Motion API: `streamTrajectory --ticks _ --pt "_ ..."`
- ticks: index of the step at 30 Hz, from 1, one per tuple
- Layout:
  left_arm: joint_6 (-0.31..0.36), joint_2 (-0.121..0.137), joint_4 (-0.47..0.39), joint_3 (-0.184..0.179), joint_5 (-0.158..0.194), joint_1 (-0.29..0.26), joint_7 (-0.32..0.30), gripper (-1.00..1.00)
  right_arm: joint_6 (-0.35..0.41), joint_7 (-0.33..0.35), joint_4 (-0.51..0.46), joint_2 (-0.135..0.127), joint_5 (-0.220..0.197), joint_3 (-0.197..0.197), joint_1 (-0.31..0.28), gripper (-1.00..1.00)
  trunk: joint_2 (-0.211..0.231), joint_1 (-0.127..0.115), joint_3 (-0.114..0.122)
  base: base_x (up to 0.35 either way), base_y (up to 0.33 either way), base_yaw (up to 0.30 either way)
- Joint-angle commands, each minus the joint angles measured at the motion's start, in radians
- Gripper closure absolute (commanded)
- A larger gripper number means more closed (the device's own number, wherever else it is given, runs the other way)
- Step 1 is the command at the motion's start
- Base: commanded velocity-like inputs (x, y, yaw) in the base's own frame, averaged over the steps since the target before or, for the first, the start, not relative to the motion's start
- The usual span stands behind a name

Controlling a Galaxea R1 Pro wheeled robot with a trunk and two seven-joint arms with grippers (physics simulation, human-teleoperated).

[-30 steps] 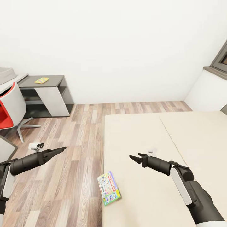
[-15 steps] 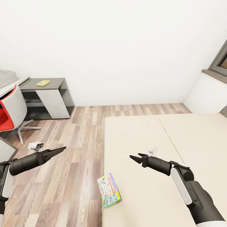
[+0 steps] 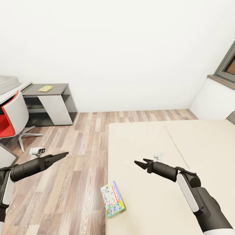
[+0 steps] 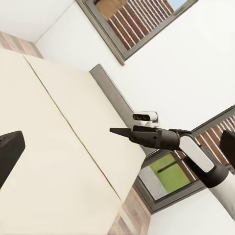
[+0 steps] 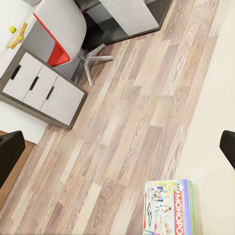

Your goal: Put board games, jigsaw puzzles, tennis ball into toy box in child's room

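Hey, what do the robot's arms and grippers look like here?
Both arms are matte black tubes with long white panels along the forearms. The left gripper and right gripper taper to thin, pointed black fingers. No loose cables or printed markings are visible.

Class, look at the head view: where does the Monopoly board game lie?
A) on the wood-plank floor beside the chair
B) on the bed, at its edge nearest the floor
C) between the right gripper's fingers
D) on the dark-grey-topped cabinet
B: the Monopoly board game lies flat on the bed, at the mattress edge beside the floor, free of both grippers.
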Motion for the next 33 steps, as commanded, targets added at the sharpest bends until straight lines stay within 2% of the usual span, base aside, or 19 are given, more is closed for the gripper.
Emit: streamTrajectory --ticks 1,33 --pt "0.011 0.000 0.000 0.000 -0.001 -0.001 -0.004 -1.00 0.007 -0.002 0.000 -0.001 -0.007 0.001 -0.001 -1.00 -0.002 0.001 0.000 0.000 0.000 0.000" --pt "0.010 0.002 0.000 0.002 -0.001 -0.001 -0.006 -1.00 0.007 -0.004 0.001 0.001 -0.005 0.003 -0.001 -1.00 -0.002 0.001 0.051 0.000 0.000 0.000"
